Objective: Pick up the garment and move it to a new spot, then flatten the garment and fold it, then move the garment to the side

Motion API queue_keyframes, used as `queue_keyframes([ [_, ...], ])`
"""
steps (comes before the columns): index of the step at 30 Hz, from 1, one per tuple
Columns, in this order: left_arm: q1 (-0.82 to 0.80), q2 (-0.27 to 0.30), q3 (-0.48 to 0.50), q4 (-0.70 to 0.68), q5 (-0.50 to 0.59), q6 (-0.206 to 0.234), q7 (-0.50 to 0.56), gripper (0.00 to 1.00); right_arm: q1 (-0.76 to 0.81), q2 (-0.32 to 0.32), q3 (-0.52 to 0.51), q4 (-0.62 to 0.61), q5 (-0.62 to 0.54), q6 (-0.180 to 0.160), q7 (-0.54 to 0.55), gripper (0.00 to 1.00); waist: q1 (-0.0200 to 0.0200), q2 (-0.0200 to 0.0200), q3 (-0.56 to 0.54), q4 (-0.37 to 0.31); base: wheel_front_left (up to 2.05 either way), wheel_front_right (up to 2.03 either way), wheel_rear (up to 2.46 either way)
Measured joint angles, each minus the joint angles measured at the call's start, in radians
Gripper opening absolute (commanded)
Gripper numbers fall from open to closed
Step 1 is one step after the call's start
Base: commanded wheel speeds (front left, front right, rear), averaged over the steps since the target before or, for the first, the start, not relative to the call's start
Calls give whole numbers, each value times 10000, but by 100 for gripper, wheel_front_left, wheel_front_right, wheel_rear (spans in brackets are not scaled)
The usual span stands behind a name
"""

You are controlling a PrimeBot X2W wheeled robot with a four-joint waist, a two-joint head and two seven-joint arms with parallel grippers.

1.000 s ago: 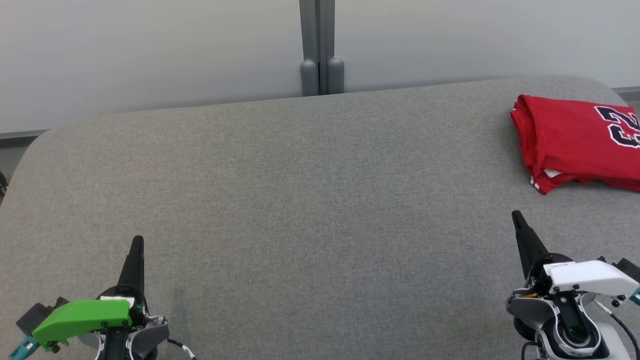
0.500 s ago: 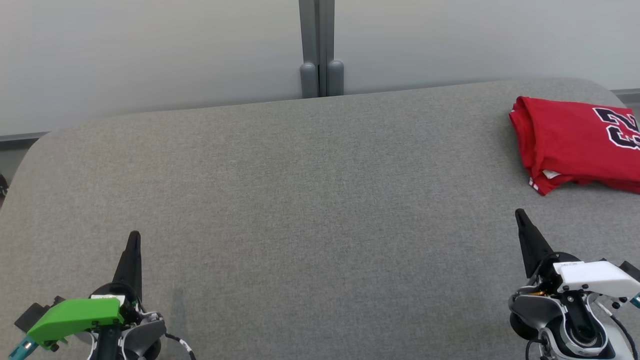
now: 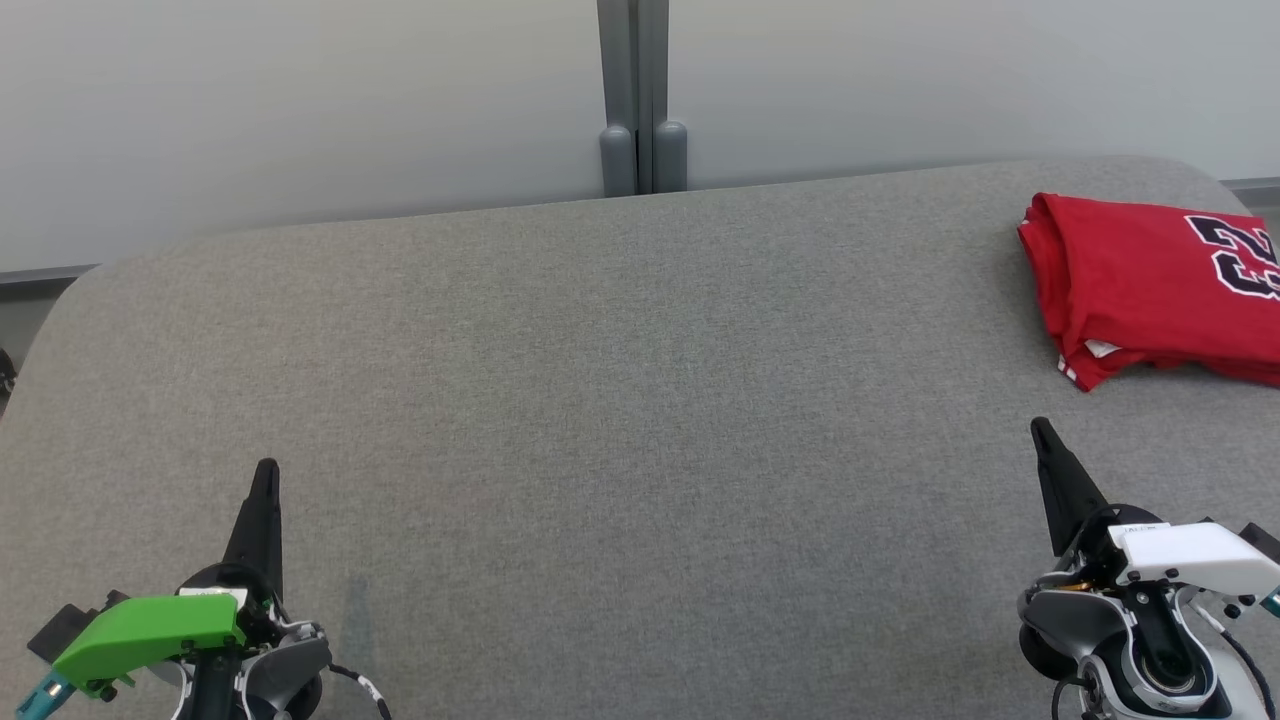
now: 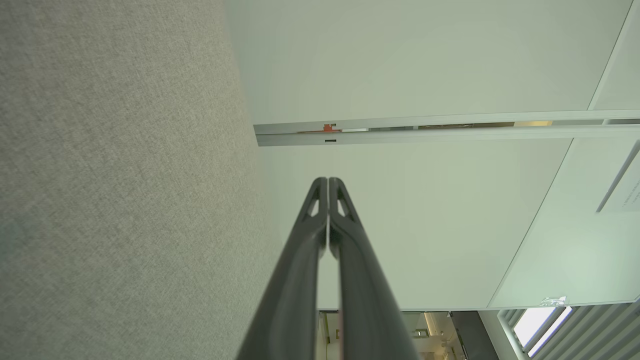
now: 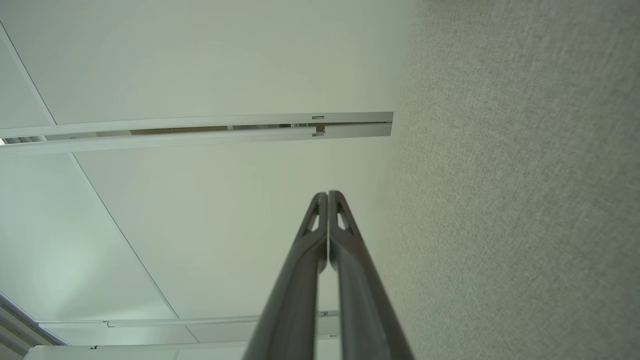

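Observation:
The garment (image 3: 1150, 280), a red jersey with dark numbers, lies folded at the far right of the grey table (image 3: 620, 400), partly cut off by the head view's edge. My left gripper (image 3: 266, 472) rests at the lower left, shut and empty, far from the jersey. Its two fingertips (image 4: 328, 181) press together in the left wrist view. My right gripper (image 3: 1040, 428) sits at the lower right, shut and empty, a short way in front of the jersey. Its tips (image 5: 327, 195) also meet in the right wrist view.
A pale wall (image 3: 300, 100) with a grey vertical post (image 3: 640, 100) stands just behind the table's far edge. The table's corners are rounded. Both wrist views look along the tabletop toward the wall panels.
Both grippers have stayed almost still. The picture shifted down a little early in the second, then held still. The jersey has not moved on the table.

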Motion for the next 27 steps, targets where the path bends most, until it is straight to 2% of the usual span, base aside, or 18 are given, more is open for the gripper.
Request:
queue_keyframes([
  [27, -1, 0, 0, 0, 0, 0, 0, 0, 2, 4, -12, 0, 0, 0, 0, 0, 0, 0, 0, 0, 0, 0, 0],
])
